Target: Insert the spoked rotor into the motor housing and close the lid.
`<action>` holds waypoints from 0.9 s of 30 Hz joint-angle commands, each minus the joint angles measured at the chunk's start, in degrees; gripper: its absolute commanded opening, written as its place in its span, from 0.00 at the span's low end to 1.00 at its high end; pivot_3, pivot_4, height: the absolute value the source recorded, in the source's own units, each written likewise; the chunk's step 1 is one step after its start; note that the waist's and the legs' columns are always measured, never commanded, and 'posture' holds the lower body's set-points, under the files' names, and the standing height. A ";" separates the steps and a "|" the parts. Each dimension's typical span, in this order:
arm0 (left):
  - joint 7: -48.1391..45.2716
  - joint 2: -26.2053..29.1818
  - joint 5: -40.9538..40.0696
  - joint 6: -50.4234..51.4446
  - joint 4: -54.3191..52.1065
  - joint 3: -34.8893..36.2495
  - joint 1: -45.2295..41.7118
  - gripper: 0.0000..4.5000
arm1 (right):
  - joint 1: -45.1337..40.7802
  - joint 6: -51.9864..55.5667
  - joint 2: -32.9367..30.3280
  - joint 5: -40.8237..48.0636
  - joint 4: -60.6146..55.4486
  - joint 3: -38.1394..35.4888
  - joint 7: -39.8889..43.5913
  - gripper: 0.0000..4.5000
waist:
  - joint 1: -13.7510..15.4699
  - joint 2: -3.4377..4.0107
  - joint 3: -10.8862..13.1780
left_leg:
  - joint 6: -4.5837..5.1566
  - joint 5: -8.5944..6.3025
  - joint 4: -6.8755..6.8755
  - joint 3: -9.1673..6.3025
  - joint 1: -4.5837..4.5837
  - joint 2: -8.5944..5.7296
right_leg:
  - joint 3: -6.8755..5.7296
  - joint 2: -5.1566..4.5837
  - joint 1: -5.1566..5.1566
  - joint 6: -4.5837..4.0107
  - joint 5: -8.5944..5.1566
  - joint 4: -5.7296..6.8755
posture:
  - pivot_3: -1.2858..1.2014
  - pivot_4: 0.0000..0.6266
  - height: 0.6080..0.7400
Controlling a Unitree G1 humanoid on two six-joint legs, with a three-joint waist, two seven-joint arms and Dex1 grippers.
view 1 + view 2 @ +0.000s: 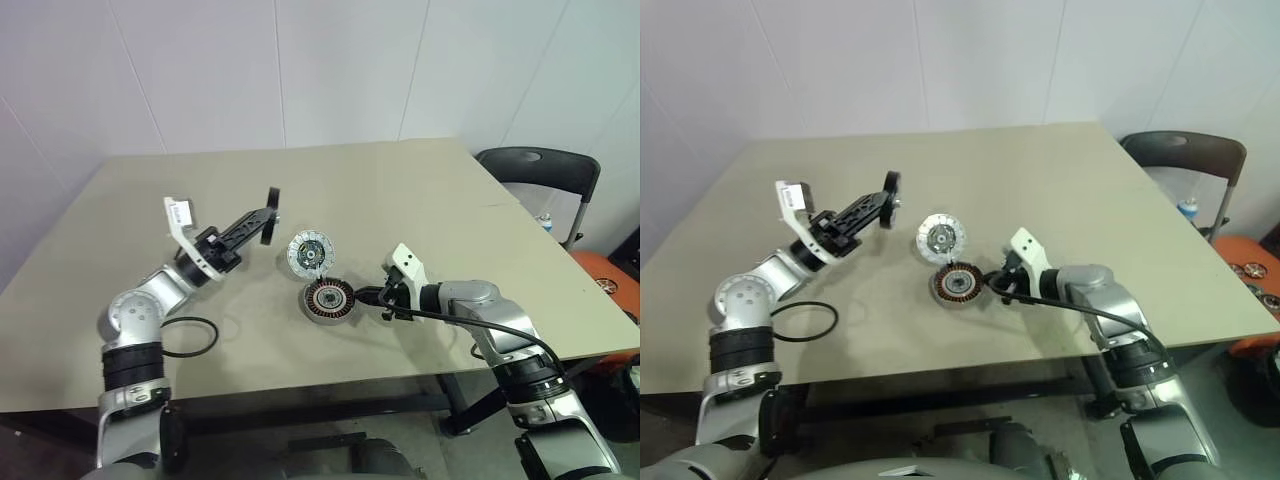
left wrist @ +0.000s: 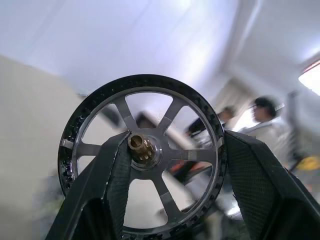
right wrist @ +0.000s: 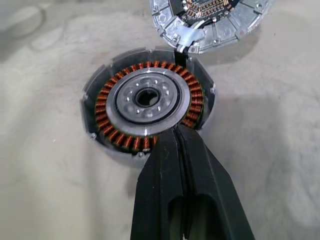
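My left gripper (image 1: 264,222) is raised above the table's left half, shut on the spoked rotor (image 1: 271,215). In the left wrist view its black rim, silvery spokes and brass hub (image 2: 141,148) sit between the two fingers (image 2: 95,200). The motor housing (image 1: 328,300) lies open on the table, showing its coppery windings (image 3: 107,107) and silver centre. Its lid (image 1: 310,251) is swung back flat beside it, still hinged (image 3: 210,20). My right gripper (image 3: 175,134) is shut and empty, with its tips at the housing's rim on the side away from the lid.
A black cable loop (image 1: 190,335) hangs from my left arm. A dark chair (image 1: 540,165) stands past the table's right edge, with an orange object (image 1: 600,275) beside it. Blurred people (image 2: 265,125) show behind the rotor in the left wrist view.
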 commanded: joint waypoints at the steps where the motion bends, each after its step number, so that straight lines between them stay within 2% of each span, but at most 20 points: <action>1: 3.98 -3.06 -4.68 2.21 0.51 0.73 -2.73 0.57 | -0.16 0.53 -1.68 1.88 -2.51 -2.36 0.39 0.00 | 0.01 -0.01 0.01 | 0.00 0.00 0.00 0.00 0.00 0.00 | 0.00 0.00 0.00 0.00 0.00 0.00 | 0.52 0.00 1.00; 11: 17.44 -12.24 -14.27 11.65 9.84 4.13 -3.51 0.57 | 0.47 0.51 -3.49 2.44 -1.80 -3.14 -0.46 0.00 | 0.35 -0.06 0.04 | -0.03 0.01 0.01 0.03 0.09 -0.01 | 0.03 0.02 0.09 0.00 0.00 0.00 | 0.52 0.00 1.00; 16: 22.23 -14.07 -16.02 13.82 11.16 4.22 -2.89 0.57 | 0.50 0.36 -3.44 2.57 -1.54 -2.81 -0.92 0.00 | 1.34 -0.07 0.04 | -0.05 0.03 0.00 0.04 0.09 -0.01 | 0.03 0.03 0.08 -0.01 0.00 0.00 | 0.52 0.00 1.00; 27: 28.36 -16.14 -21.15 19.42 13.83 5.90 -0.59 0.57 | 0.44 -0.21 -2.98 2.17 -0.75 -2.12 -1.64 0.00 | 1.44 -0.10 0.06 | -0.07 0.04 0.00 0.04 0.08 -0.03 | 0.03 0.02 0.09 -0.01 0.00 -0.02 | 0.52 0.00 1.00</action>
